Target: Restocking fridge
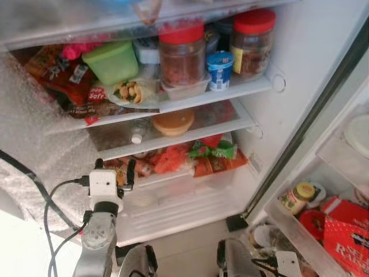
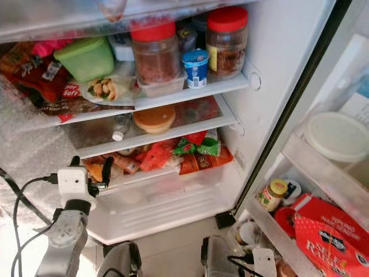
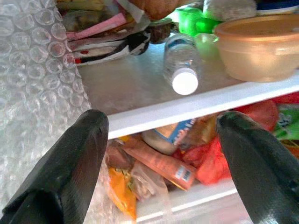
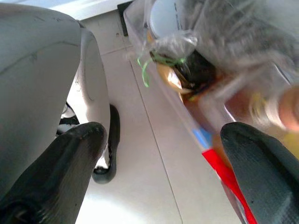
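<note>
Two brown-filled jars [image 1: 182,55] carry red lids, beside a lime-green tub [image 1: 112,62] and a blue-and-white cup [image 1: 219,70]. The round container [image 1: 173,122] is tan. The door's box [image 1: 347,234] is red with white lettering.

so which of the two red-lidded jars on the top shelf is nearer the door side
The jar with the yellow label, at the shelf's right end; the other red-lidded jar stands mid-shelf.

"RAISINS" on the red box [image 2: 328,242]; "Soft" on the red packet [image 1: 97,94].
</note>
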Controlling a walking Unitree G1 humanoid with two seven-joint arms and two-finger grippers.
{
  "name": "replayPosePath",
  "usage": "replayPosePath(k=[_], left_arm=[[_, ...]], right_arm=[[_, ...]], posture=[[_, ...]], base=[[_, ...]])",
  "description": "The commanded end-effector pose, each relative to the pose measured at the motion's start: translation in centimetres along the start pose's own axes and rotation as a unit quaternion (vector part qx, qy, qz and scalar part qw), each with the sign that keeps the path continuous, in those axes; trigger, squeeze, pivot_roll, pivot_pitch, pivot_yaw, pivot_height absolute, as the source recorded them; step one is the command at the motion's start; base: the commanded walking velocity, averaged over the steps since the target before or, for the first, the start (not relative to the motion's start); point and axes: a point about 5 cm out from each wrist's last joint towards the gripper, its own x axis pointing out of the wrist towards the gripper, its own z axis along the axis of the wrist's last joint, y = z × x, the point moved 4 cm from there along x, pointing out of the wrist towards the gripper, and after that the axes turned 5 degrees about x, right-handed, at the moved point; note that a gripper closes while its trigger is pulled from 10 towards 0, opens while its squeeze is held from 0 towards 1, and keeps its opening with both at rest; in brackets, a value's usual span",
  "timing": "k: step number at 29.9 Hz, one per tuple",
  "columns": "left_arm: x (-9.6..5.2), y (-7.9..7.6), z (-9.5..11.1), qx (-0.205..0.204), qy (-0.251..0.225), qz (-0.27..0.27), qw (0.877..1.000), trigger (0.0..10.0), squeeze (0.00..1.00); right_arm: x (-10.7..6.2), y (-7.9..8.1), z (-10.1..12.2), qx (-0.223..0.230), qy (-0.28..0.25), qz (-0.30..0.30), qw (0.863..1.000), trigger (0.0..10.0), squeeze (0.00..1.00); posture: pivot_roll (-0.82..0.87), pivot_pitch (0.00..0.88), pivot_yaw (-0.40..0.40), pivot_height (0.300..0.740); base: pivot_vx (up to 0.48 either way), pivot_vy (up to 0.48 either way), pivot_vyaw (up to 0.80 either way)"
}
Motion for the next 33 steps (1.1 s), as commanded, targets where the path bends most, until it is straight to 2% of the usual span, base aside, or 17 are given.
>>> replayPosePath(k=[1,22,27,28,29,30,31,32,33], left_arm=[[-0.3,0.2,0.1,0.0,0.003,0.001,1.0,10.0,0.0],[-0.5,1.0,-0.4,-0.002,0.015,0.015,1.0,10.0,0.0],[-0.8,2.0,-3.4,0.002,0.081,0.022,0.996,10.0,0.0],[-1.0,2.2,-4.2,0.015,0.098,0.02,0.995,10.0,0.0],[-1.5,3.1,-6.1,0.032,0.136,0.027,0.99,10.0,0.0],[-1.9,3.6,-7.3,0.031,0.165,0.034,0.985,10.0,0.0],[-1.9,3.6,-7.3,0.031,0.165,0.034,0.985,10.0,0.0],[-2.8,5.0,-9.4,0.02,0.208,0.061,0.976,10.0,0.0],[-3.2,5.5,-10.1,0.018,0.223,0.069,0.972,10.0,0.0]], right_arm=[[-0.1,0.7,-0.9,0.005,0.012,0.01,1.0,10.0,0.0],[-0.1,0.8,-1.0,0.006,0.014,0.017,1.0,10.0,0.0],[-0.1,0.8,-1.0,0.006,0.013,0.018,1.0,10.0,0.0],[-0.1,0.8,-0.9,0.006,0.013,0.019,1.0,10.0,0.0],[-0.1,0.8,-0.9,0.006,0.013,0.019,1.0,10.0,0.0],[-0.1,0.8,-0.9,0.006,0.013,0.019,1.0,10.0,0.0],[-0.1,0.8,-0.9,0.006,0.013,0.019,1.0,10.0,0.0],[-0.1,0.9,-0.9,0.006,0.013,0.02,1.0,10.0,0.0],[-0.1,0.9,-0.9,0.006,0.013,0.02,1.0,10.0,0.0]], posture=[[-0.08,0.067,0.066,0.615],[-0.07,0.085,0.064,0.615],[-0.07,0.087,0.064,0.615],[-0.07,0.087,0.065,0.615],[-0.07,0.087,0.066,0.615],[-0.07,0.087,0.065,0.615],[-0.07,0.087,0.065,0.615],[-0.07,0.084,0.065,0.615],[-0.07,0.084,0.065,0.615]], base=[[-0.326,0.0,0.0],[-0.297,0.0,0.0],[0.0,0.0,0.0],[0.0,0.0,0.0],[0.0,0.0,0.0],[0.0,0.0,0.0],[0.0,0.0,0.0],[0.0,0.0,0.0],[0.0,0.0,0.0]])
